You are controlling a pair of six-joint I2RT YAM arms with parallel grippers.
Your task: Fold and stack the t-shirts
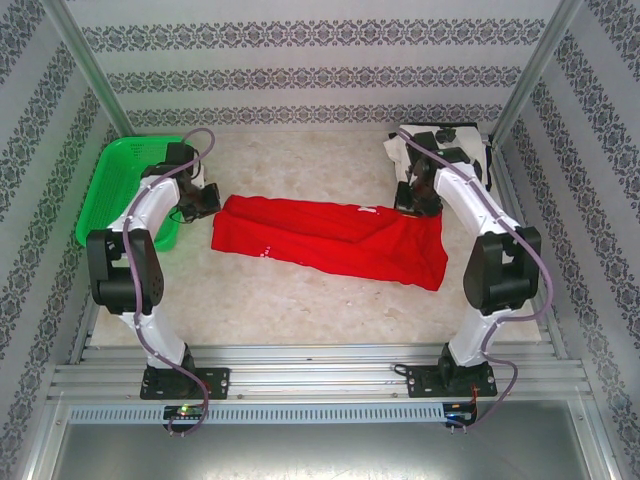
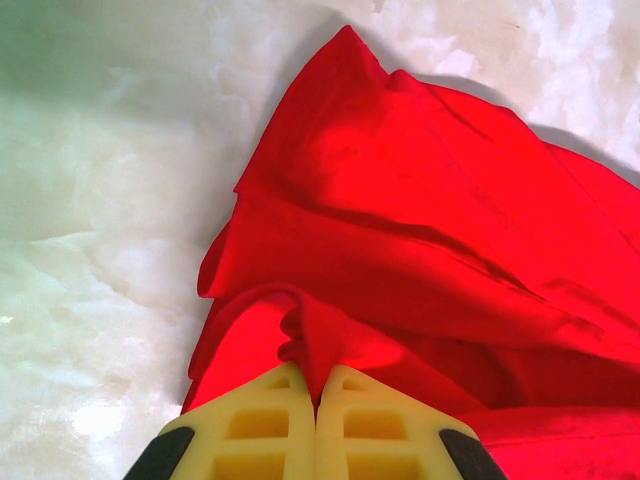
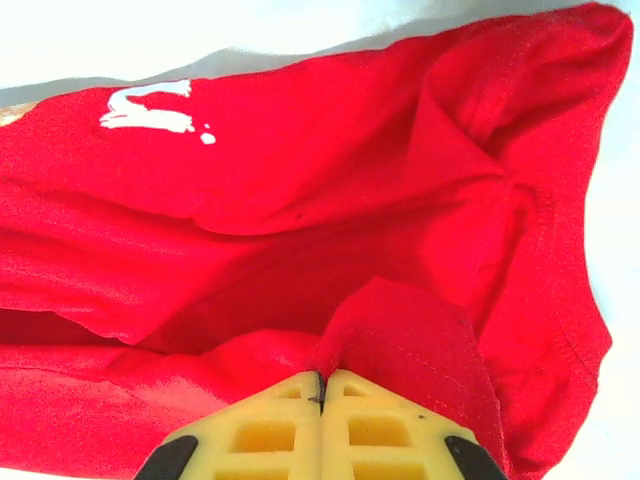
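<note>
While the red shirt [image 1: 330, 240] sprawls (rumpled) on the table [image 1: 300, 300], left gripper [image 2: 316, 385] and right gripper [image 3: 322, 385] each pinch one end.

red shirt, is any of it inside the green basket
No, the red shirt lies spread on the table, to the right of the green basket and outside its rim.

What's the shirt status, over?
Left gripper shut on red t-shirt. Right gripper shut on it too. White t-shirt behind right arm. Green basket far left.
</note>
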